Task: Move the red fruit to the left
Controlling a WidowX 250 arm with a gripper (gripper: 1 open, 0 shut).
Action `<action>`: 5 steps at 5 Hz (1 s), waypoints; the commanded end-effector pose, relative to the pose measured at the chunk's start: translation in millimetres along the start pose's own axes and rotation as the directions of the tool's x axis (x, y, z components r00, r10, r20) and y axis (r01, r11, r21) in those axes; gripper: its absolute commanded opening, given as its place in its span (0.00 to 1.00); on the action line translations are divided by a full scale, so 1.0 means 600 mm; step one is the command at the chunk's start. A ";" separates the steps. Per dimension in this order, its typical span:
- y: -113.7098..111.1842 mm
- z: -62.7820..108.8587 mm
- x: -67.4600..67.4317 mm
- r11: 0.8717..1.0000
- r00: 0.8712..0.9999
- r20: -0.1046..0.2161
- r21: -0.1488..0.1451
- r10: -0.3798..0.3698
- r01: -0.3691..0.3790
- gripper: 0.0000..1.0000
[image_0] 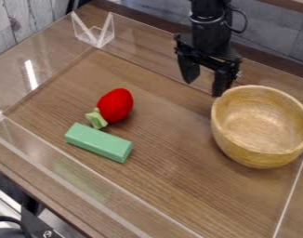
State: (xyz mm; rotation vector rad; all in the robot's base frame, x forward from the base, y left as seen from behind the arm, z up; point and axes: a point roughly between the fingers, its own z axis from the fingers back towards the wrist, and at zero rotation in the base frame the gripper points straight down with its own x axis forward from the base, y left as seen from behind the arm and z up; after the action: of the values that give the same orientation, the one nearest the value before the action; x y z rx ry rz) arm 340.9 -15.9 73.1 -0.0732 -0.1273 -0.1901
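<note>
The red fruit (114, 104) is small, matte and strawberry-like, with its green stem end toward the lower left. It lies on the wooden table at centre left, touching or nearly touching the green block. My gripper (204, 82) hangs at the back right, well apart from the fruit, just left of the bowl's far rim. Its black fingers (221, 84) point down with a gap between them, and it holds nothing.
A flat green rectangular block (97, 141) lies just in front of the fruit. A wooden bowl (259, 125) stands at the right. Clear acrylic walls (30, 74) ring the table. A clear stand (93, 31) sits at the back left.
</note>
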 end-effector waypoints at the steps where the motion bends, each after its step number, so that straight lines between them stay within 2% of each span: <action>1: -0.011 0.019 0.011 1.000 0.999 0.028 0.007 -0.028 0.028 1.00; 2: -0.026 0.002 0.012 0.999 0.999 -0.009 -0.001 -0.047 0.047 1.00; 4: 0.045 0.037 -0.037 0.999 1.000 0.013 0.045 -0.011 0.010 1.00; 5: 0.056 0.050 -0.046 0.998 1.000 0.008 0.050 -0.023 0.022 1.00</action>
State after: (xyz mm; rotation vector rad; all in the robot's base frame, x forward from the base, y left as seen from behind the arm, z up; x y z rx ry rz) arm 314.5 21.6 73.9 -0.0431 -0.0707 -0.2030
